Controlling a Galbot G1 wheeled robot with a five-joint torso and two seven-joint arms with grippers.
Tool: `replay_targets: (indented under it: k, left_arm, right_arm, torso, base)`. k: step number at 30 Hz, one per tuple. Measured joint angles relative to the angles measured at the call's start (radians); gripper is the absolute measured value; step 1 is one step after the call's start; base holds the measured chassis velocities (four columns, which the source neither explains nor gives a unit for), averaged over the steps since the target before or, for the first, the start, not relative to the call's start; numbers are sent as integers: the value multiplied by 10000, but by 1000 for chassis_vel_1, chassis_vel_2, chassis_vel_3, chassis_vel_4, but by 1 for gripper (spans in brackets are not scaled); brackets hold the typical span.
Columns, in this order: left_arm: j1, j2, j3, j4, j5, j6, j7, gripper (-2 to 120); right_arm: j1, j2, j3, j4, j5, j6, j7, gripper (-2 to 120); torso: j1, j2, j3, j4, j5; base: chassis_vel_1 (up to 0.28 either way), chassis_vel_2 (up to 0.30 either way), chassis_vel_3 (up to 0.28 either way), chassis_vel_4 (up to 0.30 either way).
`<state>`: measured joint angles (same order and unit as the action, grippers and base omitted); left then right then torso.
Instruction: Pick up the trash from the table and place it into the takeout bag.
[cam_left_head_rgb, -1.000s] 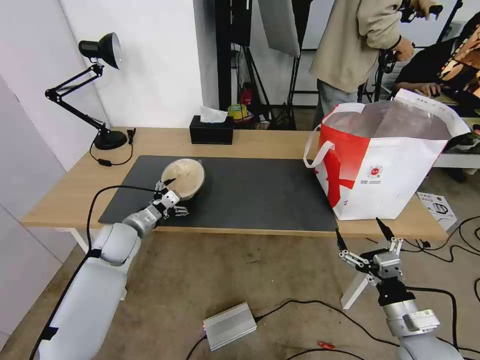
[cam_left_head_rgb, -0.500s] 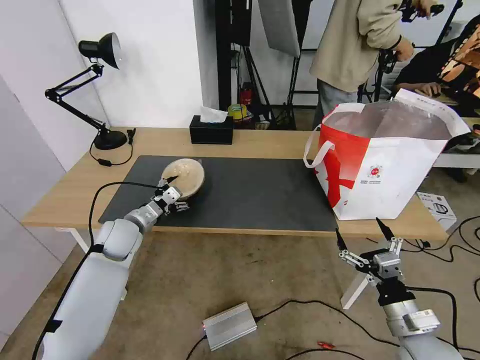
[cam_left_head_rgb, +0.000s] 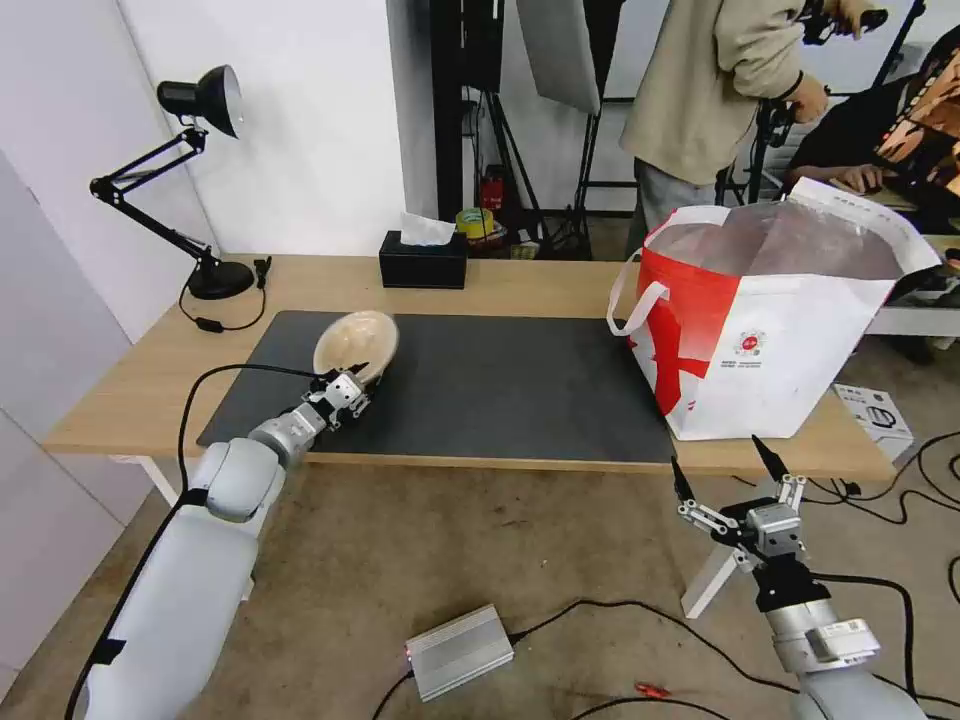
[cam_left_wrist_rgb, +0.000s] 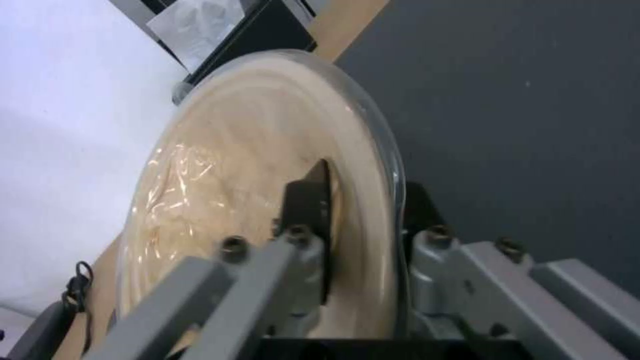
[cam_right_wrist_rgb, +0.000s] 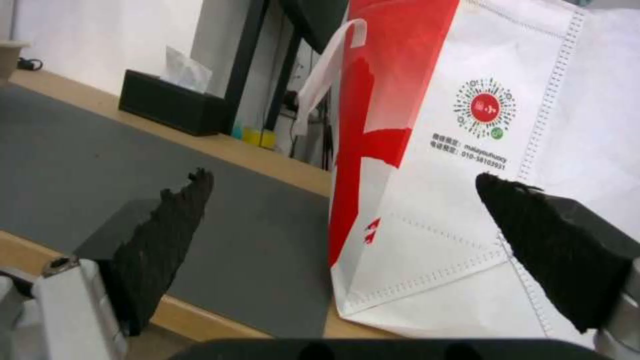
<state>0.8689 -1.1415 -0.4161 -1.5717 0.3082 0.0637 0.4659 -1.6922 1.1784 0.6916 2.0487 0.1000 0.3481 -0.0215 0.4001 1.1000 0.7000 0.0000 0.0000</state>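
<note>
I'm gripping the beige lidded bowl (cam_left_head_rgb: 355, 343) by its rim with the left gripper (cam_left_head_rgb: 349, 381), tilting it over the mat (cam_left_head_rgb: 520, 385). Right gripper (cam_left_head_rgb: 727, 468) is hanging wide open just off the table's front edge, near the takeout bag (cam_left_head_rgb: 770, 330).

beige bowl (cam_left_head_rgb: 355, 341), red-and-white bag (cam_left_head_rgb: 770, 330), grey mat (cam_left_head_rgb: 500, 385)

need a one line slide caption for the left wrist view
Left gripper clamps the rim of the tilted beige lidded bowl above the dark grey mat, black tissue box behind.
</note>
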Motion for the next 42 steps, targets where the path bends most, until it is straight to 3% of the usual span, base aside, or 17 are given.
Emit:
replay_targets:
  k: [5, 28, 42]
  left_arm:
    - [-36, -24, 1, 19, 4, -15, -4, 1]
    - [-65, -94, 8, 37, 13, -51, 62, 1]
    - [-13, -4, 8, -345, -52, -49, 119, 1]
  right_arm:
    - [0, 0, 0, 0, 0, 0, 0, 100]
    - [0, 0, 0, 0, 0, 0, 0, 100]
    - [0, 0, 0, 0, 0, 0, 0, 100]
  torso:
    - [0, 0, 0, 1, 1]
    - [0, 0, 0, -1, 0]
    - [0, 0, 0, 0, 0]
  base:
    - [0, 0, 0, 0]
    - [0, 0, 0, 0]
    - [0, 0, 0, 0]
